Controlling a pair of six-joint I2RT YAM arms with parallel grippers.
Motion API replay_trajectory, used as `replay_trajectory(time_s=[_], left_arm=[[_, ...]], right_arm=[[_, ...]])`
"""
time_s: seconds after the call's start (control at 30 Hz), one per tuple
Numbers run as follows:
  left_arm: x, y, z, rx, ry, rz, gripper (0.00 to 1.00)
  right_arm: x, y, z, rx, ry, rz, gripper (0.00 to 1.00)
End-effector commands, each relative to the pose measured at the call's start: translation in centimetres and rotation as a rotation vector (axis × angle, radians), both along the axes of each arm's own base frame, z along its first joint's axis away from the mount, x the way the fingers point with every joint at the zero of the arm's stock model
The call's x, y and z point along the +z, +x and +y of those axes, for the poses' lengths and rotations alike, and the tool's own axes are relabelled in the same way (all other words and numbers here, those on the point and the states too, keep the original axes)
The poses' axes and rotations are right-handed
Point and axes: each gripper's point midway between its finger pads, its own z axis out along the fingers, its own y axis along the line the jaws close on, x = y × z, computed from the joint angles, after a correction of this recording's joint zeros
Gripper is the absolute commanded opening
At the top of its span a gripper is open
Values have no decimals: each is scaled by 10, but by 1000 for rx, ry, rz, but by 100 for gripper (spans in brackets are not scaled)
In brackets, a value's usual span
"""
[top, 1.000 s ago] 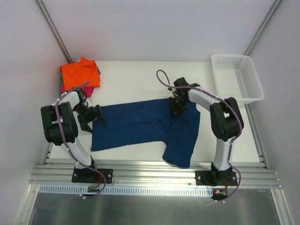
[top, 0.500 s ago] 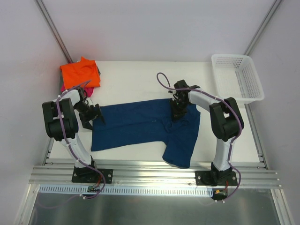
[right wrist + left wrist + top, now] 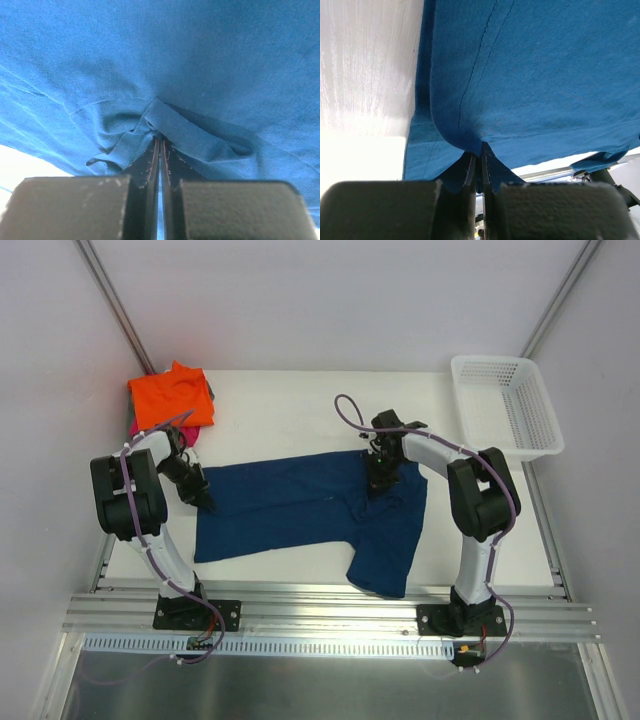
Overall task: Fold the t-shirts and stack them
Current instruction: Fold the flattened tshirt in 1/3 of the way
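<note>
Closing since a second ago, left gripper (image 3: 481,150) now pinches the navy t-shirt (image 3: 300,505) at its hem; right gripper (image 3: 160,142) pinches a fold, perhaps the collar. Limp cloth, spread on the worktop (image 3: 290,410); hold by edges.

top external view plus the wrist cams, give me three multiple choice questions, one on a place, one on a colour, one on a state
1. Where does the white basket stand?
A. at the far right corner of the table
B. at the near left corner
C. between the arm bases

2. What colour is the top shirt of the folded stack?
A. grey
B. orange
C. green

3. How is the left gripper?
A. wide open above the cloth
B. shut on the navy t-shirt
C. shut on nothing

Answers
1. A: the basket sits at the far right edge.
2. B: bright orange cloth tops the pile.
3. B: the left wrist view shows blue cloth pinched between closed jaws.
</note>
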Motion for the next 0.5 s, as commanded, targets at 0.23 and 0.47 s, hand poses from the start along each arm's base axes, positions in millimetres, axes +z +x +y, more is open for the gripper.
replay_trajectory(time_s=[0.23,0.47], left_arm=[[25,22,7,-9,12,-87,0],[41,43,16,-25,48,-153,0]], right_arm=[[67,50,-11,-27,41,-224,1],[87,57,-27,-59,42,-294,1]])
